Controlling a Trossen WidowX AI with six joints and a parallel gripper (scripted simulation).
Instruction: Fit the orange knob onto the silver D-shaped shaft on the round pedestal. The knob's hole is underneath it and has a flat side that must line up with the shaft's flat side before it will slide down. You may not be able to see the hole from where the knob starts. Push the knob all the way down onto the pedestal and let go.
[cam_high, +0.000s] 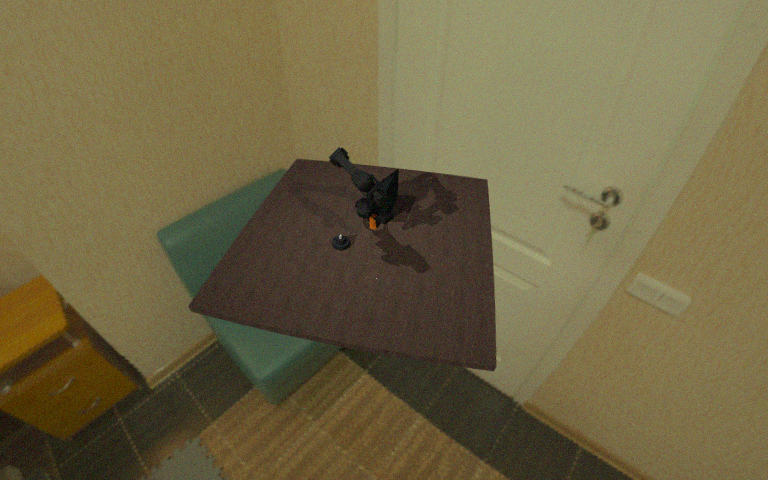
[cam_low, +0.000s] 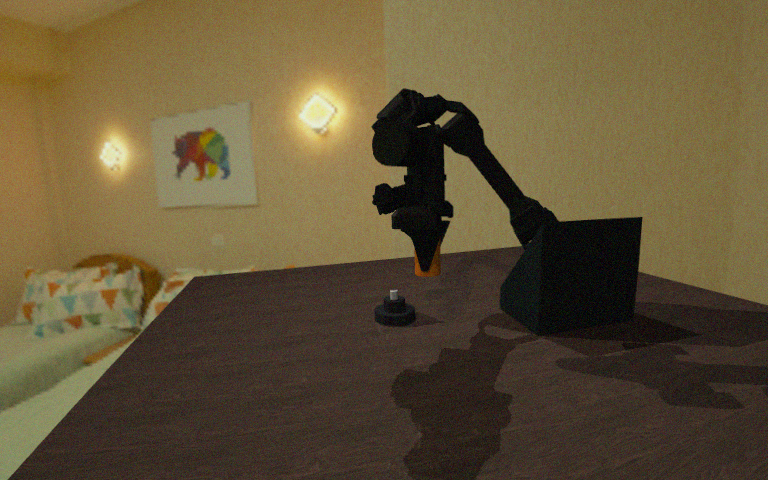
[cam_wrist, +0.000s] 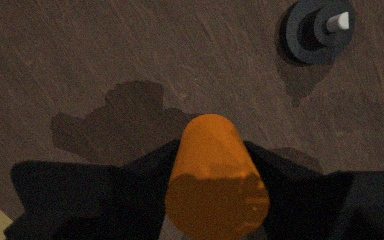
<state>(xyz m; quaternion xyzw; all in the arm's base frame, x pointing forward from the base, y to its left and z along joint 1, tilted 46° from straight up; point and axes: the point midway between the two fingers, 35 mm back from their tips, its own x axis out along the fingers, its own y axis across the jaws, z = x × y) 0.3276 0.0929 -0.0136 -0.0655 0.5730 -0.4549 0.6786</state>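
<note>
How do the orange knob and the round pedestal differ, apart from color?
The orange knob is held up in the claw, while the round pedestal stands on the table. The knob is a plain, tall cylinder; the pedestal is low, wide and stepped. The pedestal has a silver shaft sticking up, whereas the knob shows nothing sticking out. Both look round.

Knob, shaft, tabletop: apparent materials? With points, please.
Orange knob (cam_high: 372, 224) (cam_low: 419, 270) (cam_wrist: 215, 165): probably smooth plastic, evenly coloured.
Shaft (cam_high: 340, 236) (cam_low: 393, 294) (cam_wrist: 338, 22): likely metal, pale silvery grey; plastic possible.
Tabletop (cam_high: 339, 305) (cam_low: 254, 367) (cam_wrist: 190, 70): dark wood or laminate, matt-looking, streaked grain.
</note>
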